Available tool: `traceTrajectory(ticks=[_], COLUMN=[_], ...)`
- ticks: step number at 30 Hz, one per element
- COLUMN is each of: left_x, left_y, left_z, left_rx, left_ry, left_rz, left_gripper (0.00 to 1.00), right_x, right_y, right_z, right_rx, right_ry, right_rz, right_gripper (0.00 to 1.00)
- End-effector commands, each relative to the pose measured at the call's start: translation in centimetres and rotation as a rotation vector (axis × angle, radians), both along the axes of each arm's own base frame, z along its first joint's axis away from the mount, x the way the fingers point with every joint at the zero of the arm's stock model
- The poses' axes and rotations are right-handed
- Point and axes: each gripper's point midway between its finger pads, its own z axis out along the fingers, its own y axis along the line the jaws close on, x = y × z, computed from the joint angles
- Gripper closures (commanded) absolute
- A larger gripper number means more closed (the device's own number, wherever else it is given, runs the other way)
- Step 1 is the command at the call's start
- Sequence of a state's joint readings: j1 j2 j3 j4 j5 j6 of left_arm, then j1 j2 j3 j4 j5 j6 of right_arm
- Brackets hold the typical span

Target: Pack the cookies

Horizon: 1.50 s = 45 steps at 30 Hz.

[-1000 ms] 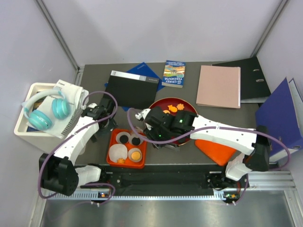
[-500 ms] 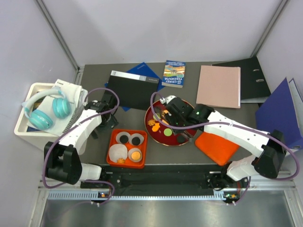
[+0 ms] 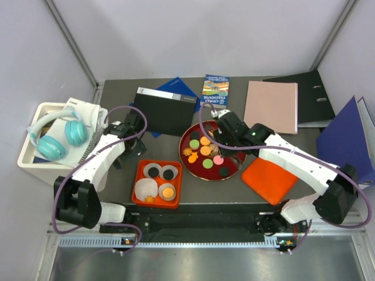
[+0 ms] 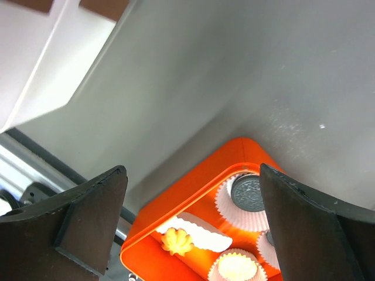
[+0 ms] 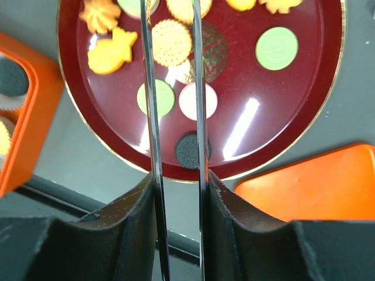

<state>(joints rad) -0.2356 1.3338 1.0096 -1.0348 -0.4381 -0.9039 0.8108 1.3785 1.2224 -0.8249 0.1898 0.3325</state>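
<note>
- The right pincer [image 5: 170, 9] is hanging over the red plate [image 5: 304, 93]. Its two thin blades are standing narrowly apart, with nothing showing between them. The tips are running off the frame.
- Loose cookies [image 5: 276, 48] are lying on the plate beneath this pincer. A yellow disc [image 5: 171, 42] is showing through the gap between the blades, and a black disc [image 5: 190, 151] is sitting nearer the pincer's base.
- The left pincer [image 4: 192, 170] is gaping wide, holding nothing, over the grey counter [image 4: 234, 88].
- An orange tray [image 4: 187, 190] is lying just under the left pincer and carrying white paper cups [image 4: 222, 202]. One cup is holding a black cookie [image 4: 249, 195], and a flower-shaped cookie [image 4: 177, 242] is lying nearby.
</note>
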Motion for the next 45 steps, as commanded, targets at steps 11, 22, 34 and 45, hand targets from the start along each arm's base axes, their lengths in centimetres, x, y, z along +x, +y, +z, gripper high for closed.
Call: traceTrajectory(ticks=[11,22,34,45], left_x=[0.5,-1.2,-1.1,-1.4], left_y=[-0.2,-0.9,-1.1,-1.5], left_z=[1.0,-0.2,-0.2,-0.9], left_rx=[-0.042,-0.094,-0.096,-0.124], left_ry=[-0.08,-0.048,-0.035,-0.028], left_rz=[-0.05,-0.067,-0.104,-0.115], left_gripper=[0.01,0.01,0.01,0.01], right_x=[2.3,3.1,1.7,0.2], right_y=[-3.8,-4.9,-6.2,-6.5], right_z=[-0.1,-3.0,-6.1,-8.5], right_rx=[0.034,-0.016,-0.034,-0.037], right_ry=[-0.021,0.055,0.127,0.186], right_rz=[-0.182,-0.253,-0.309,-0.317], right_gripper=[0.53,0.49,0.49,0.49])
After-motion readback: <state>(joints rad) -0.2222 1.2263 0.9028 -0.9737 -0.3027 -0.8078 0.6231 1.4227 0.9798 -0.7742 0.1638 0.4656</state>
